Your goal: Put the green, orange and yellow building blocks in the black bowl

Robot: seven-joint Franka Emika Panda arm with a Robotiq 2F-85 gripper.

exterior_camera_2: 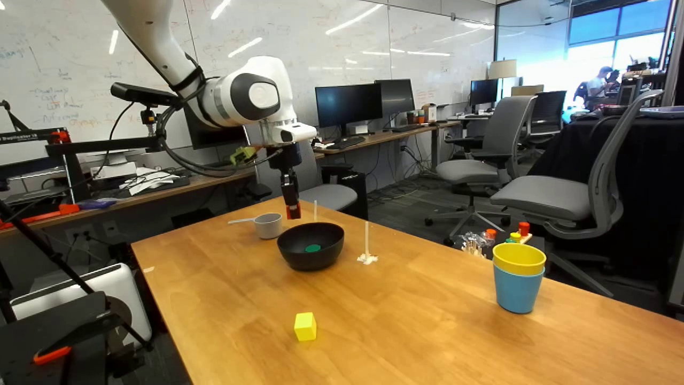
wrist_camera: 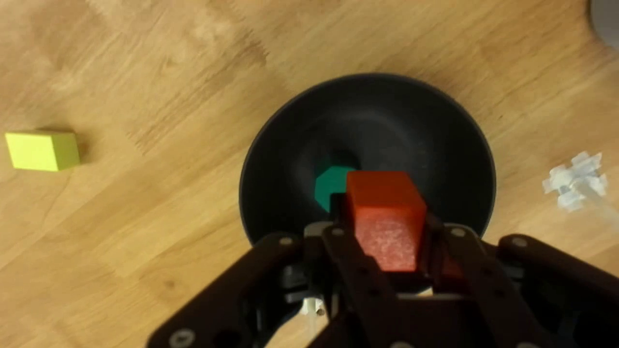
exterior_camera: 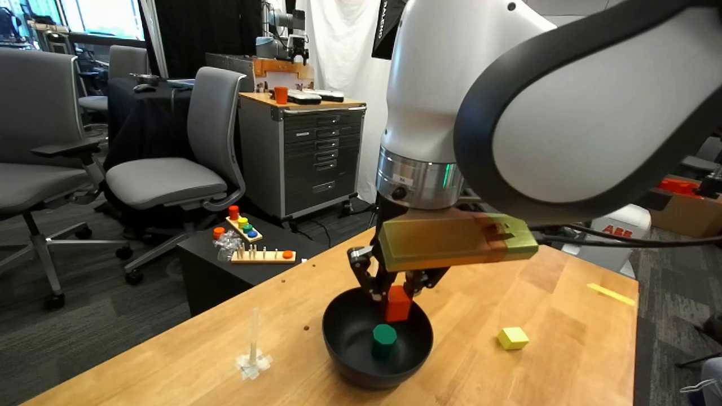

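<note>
My gripper (exterior_camera: 393, 294) is shut on the red-orange block (exterior_camera: 399, 305) and holds it above the black bowl (exterior_camera: 366, 375). In the wrist view the orange block (wrist_camera: 387, 222) sits between the fingers, over the inside of the bowl (wrist_camera: 435, 140). The dark green block (exterior_camera: 384, 337) lies inside the bowl; in the wrist view the orange block and a finger partly cover it. The yellow block (exterior_camera_2: 305, 326) stands on the table, apart from the bowl (exterior_camera_2: 312, 259); it also shows in the wrist view (wrist_camera: 41, 151).
A grey measuring cup (exterior_camera_2: 268, 226) stands beside the bowl. Thin upright sticks taped to the table, one of them here (exterior_camera_2: 367, 240), stand close to the bowl. A yellow cup (exterior_camera_2: 519, 259) nested in a blue cup (exterior_camera_2: 517, 291) stands near the table's far edge.
</note>
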